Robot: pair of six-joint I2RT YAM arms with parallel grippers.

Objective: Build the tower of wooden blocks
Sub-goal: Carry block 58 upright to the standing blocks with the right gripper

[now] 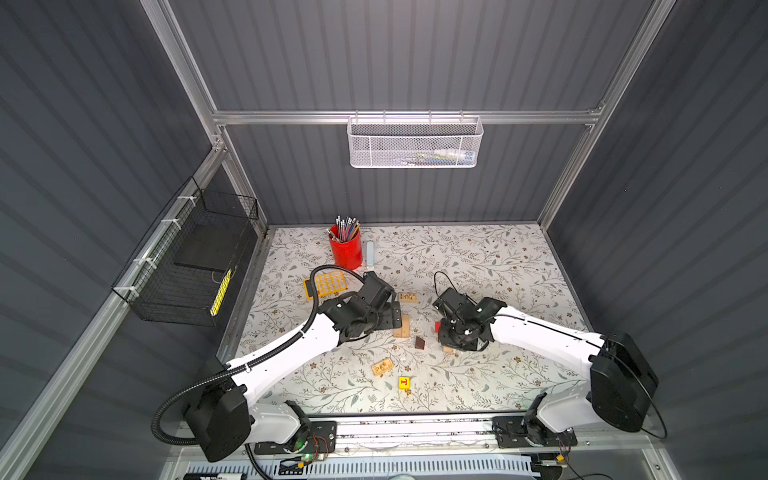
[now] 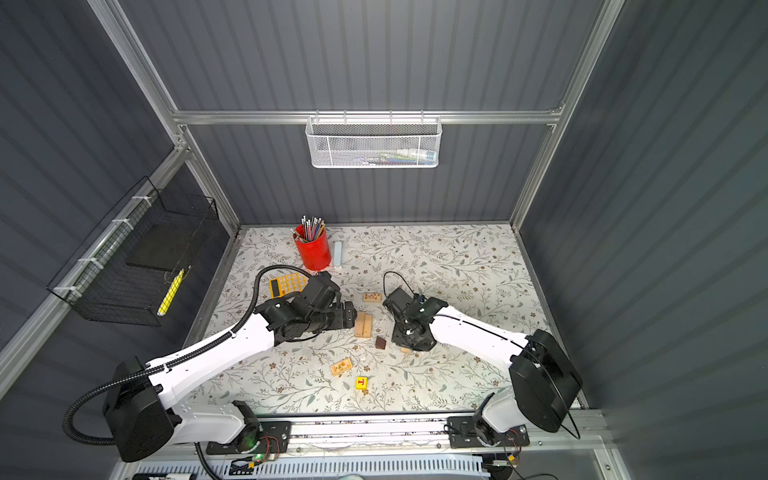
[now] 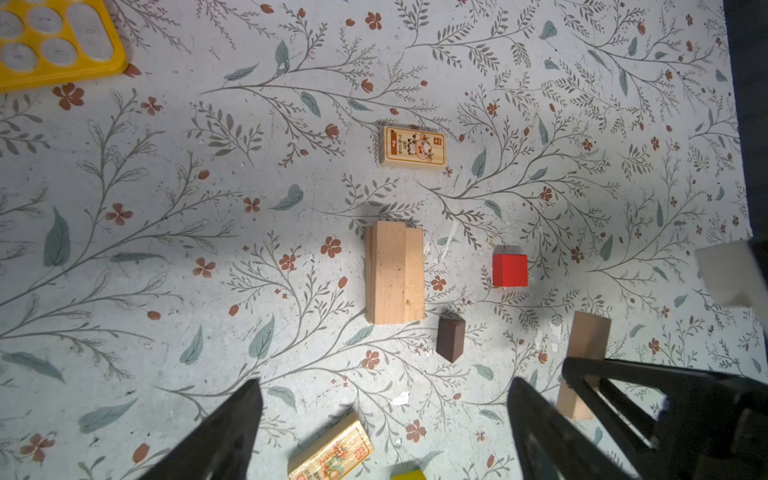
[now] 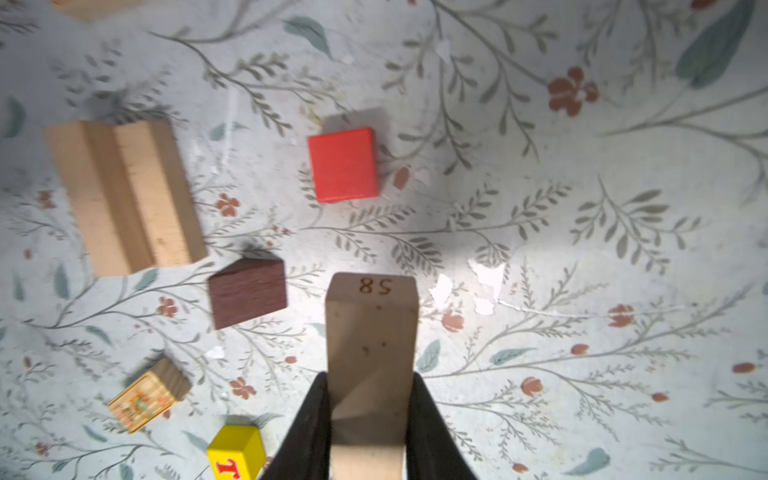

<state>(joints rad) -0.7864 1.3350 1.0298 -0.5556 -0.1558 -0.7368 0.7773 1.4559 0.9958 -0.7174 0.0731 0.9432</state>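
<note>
Clamping the right end effector onto a tan plank stamped 58, pinching its two long sides and leaving the stamped end jutting past the fingertips. Hanging over the tabletop right of centre, just beside the red cube and half covering it in a top view. Leaving unclear whether the plank's free end is touching the surface.

Holding the left end effector spread wide, gripping nothing, hovering just left of the stack of tan planks.

Sitting at the middle of the tabletop between the two end effectors, that stack: low, lying flat, running near to far, stepping off-centre at the top layer.

Lying loose around it:
- a dark brown wedge just off the near right corner, not touching
- a printed block a little way to the far side
- a second printed block and a yellow cube well to the near side, close to each other

Standing farther out at the far left: a yellow calculator, partly hidden under the left arm, and a red pencil cup beyond it.
</note>
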